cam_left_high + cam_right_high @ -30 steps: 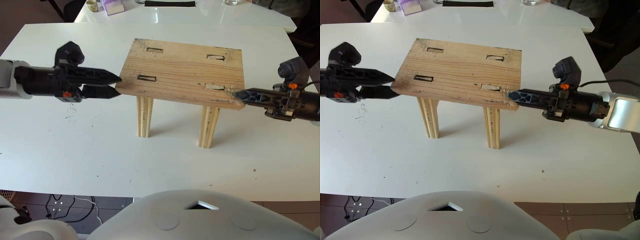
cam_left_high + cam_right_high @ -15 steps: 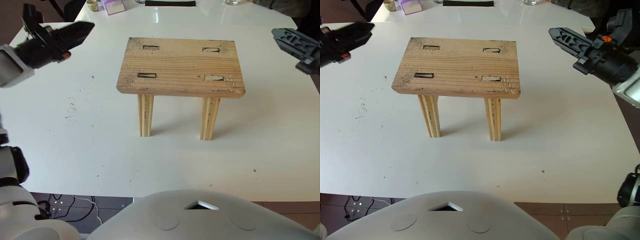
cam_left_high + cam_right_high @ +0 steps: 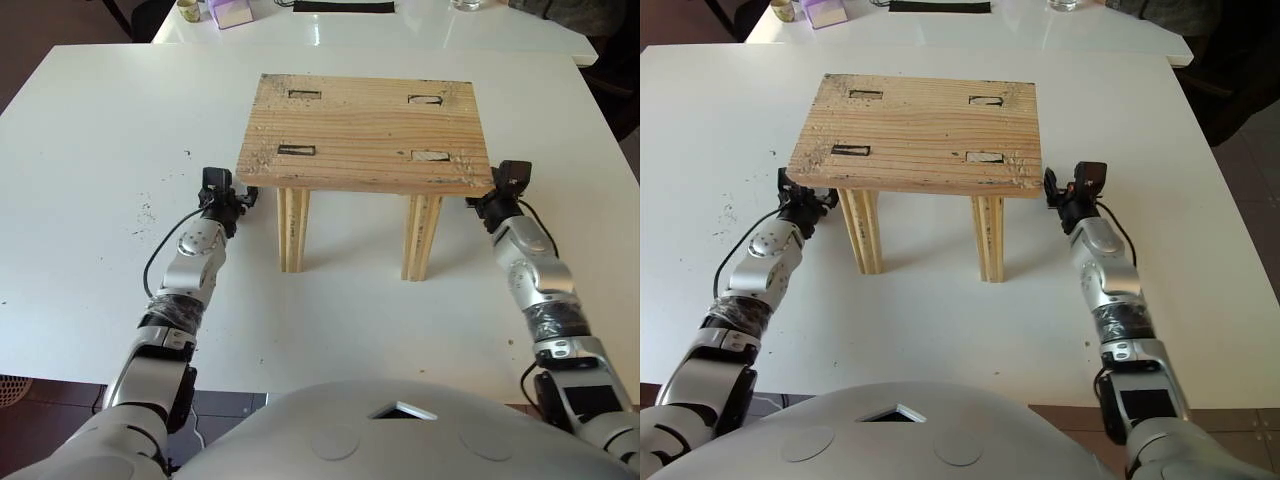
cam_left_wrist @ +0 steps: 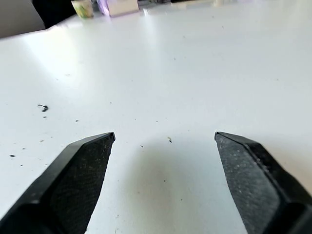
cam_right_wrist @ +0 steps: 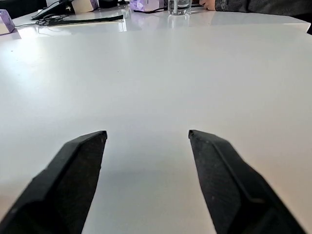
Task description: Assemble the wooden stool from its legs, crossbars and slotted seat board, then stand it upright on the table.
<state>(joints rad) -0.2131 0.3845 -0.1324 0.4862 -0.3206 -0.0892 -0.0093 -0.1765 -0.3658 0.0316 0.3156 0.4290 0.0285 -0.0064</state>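
Note:
The wooden stool [image 3: 362, 130] stands upright on the white table [image 3: 90, 290], its slotted seat board on top and pale legs [image 3: 291, 228] beneath. My left gripper [image 3: 232, 195] sits low beside the stool's left side, open, with bare tabletop between its fingers [image 4: 83, 165]. On the stool's right, just off the seat's front corner, my right gripper [image 3: 485, 198] is also open and holds nothing, its fingers [image 5: 73, 170] spread over the table.
Dark specks [image 3: 145, 210] dot the table left of the stool. A second white table [image 3: 420, 20] behind carries a cup [image 3: 186, 10], a purple box [image 3: 228, 12], a black strip [image 3: 340, 6] and a glass [image 5: 177, 6]. Table edges lie near front, left and right.
A second ago both grippers were at the tilted seat's side edges. They let go and swung wide and high, the stool settling level. Now both arms hang low beside it.

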